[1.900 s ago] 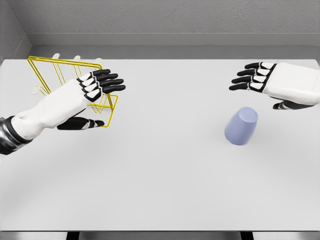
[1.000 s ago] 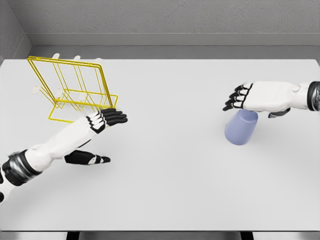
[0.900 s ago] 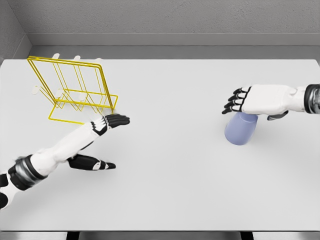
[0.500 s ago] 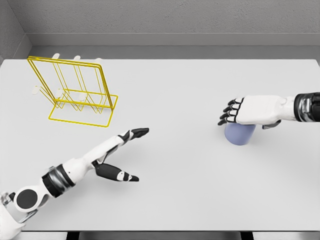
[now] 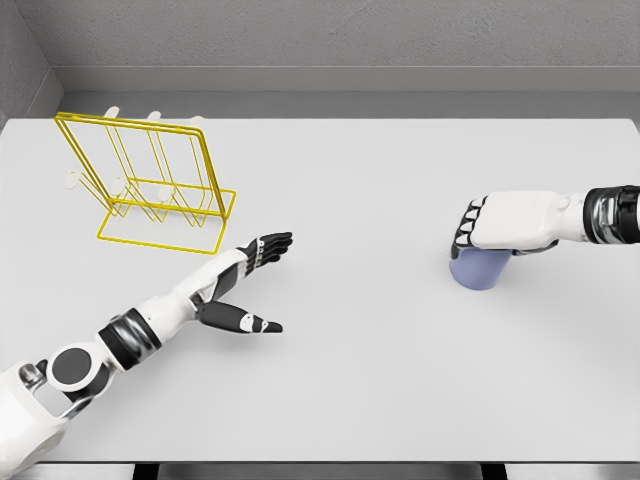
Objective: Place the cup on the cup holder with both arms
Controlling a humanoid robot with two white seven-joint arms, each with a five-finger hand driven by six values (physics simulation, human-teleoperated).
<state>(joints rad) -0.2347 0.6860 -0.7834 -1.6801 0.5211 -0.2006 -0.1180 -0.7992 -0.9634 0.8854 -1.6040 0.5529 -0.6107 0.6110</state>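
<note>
A: Nearest?
B: Left hand [image 5: 250,280], near-left of mid table [image 5: 360,380]. Fingers spread, thumb splayed, holding nothing. Pointing far-right.

A: Cup?
B: Cup [image 5: 478,269] on right side, approx same depth. Lilac, standing upside down; top hidden under the hand.

A: Right hand?
B: Right hand [image 5: 505,222] directly on top of cup, arm in from right edge. Fingers curled down over its left side. Looks like a grip forming; no lift visible.

A: Nearer arm to cup?
B: Right, obviously. Left well apart, w/ bare table between.

A: Holder?
B: Yellow wire rack [image 5: 150,185], far left, upright. Just beyond left hand. Nothing in the way btw cup and rack; prob. a handover mid-table.
</note>
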